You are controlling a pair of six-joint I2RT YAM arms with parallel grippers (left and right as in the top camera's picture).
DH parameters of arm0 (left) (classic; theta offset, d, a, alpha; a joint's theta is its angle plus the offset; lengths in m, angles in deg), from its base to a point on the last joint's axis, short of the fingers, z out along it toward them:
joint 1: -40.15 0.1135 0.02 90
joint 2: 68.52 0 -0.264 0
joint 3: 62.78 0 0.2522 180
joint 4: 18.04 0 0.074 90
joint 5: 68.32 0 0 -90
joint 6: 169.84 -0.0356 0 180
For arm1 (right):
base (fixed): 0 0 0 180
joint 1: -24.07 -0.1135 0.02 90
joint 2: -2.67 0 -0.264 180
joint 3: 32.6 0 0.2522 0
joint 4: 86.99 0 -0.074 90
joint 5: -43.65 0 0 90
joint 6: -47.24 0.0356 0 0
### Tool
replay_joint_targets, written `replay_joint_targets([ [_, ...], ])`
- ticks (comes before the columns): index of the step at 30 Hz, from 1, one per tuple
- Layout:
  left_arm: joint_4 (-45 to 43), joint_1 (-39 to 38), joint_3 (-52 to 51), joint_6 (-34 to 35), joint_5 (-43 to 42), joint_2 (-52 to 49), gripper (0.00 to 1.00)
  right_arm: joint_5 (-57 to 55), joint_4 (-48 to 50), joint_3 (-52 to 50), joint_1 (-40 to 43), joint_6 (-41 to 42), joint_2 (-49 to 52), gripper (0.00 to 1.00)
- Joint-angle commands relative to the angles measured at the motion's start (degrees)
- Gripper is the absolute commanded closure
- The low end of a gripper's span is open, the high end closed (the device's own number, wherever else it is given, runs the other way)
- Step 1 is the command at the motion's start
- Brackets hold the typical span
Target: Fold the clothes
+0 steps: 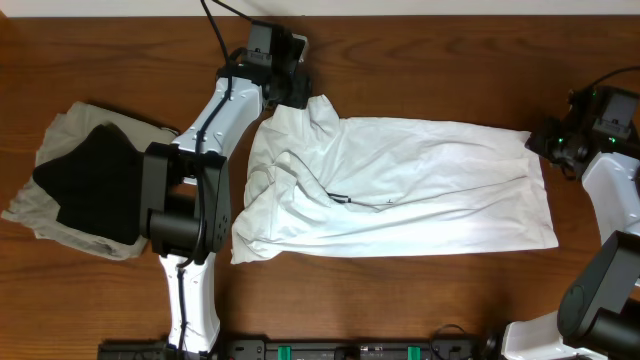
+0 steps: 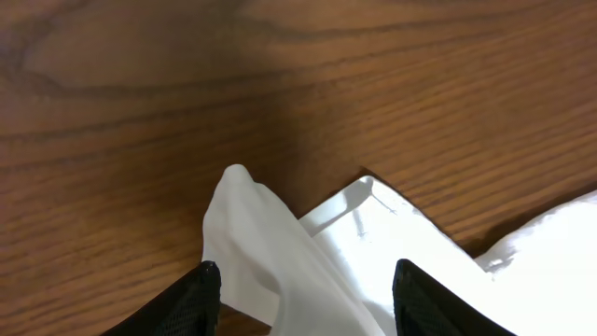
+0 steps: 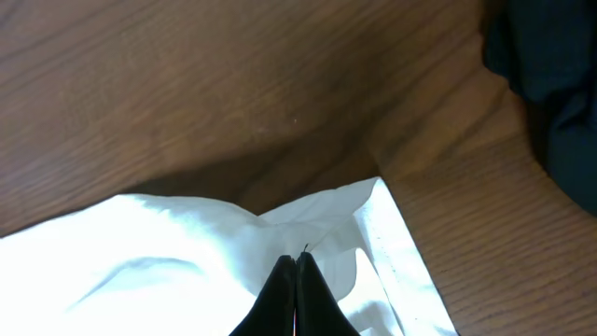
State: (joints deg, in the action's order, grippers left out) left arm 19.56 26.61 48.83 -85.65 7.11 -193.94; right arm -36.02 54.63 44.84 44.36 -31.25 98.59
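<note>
On the far left of the wooden table [image 1: 450,60] a beige garment [image 1: 55,135] lies crumpled, and a black garment [image 1: 90,180] sits on top of it, covering its middle. Just beside that pile the left arm [image 1: 205,135] reaches away toward the far edge, and the left gripper [image 1: 300,95] hangs over the far left corner of the white garment [image 1: 420,185]. From the left wrist camera its two fingers [image 2: 187,303] stand well apart, so it is open, and a peak of white cloth rises between them without either finger pinching it. The white garment fills the middle of the table, with its long axis running left to right. Its left end is bunched and heavily wrinkled, with one point of cloth drawn up toward the left gripper. Its right end lies flatter and finishes in a fairly straight edge that faces the right arm. A small dark mark [image 1: 340,197] shows on the cloth left of centre. At the far right corner of the garment sits the right gripper [image 1: 545,145], and in the right wrist view its fingers [image 3: 284,299] are pressed together. The white corner puckers up into their tips, so it is closed on that cloth. Beyond that corner, at the right edge of that view, lies a dark garment [image 3: 546,65], apart from the white one
</note>
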Motion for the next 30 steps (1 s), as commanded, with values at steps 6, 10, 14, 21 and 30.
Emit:
replay_joint_targets([
  [6,1.7,0.1,-0.1,0.1,0.9,-2.7,0.58,0.3,0.0,0.2,0.3,0.2,-1.4,0.99],
  [10,2.6,0.1,-0.1,0.1,0.9,-2.4,0.94,0.3,0.0,0.2,0.3,0.3,-1.4,0.99],
  [14,3.7,0.1,-0.1,0.1,0.9,-0.7,0.94,0.3,-0.1,0.2,0.3,0.2,-1.4,0.99],
  [21,13.0,0.1,-0.1,0.1,0.9,8.7,0.95,0.7,0.4,0.2,0.3,0.9,-1.4,0.99],
  [30,25.4,0.1,-0.1,0.1,0.9,18.8,0.94,2.9,-3.8,0.2,0.5,2.1,-1.4,0.99],
])
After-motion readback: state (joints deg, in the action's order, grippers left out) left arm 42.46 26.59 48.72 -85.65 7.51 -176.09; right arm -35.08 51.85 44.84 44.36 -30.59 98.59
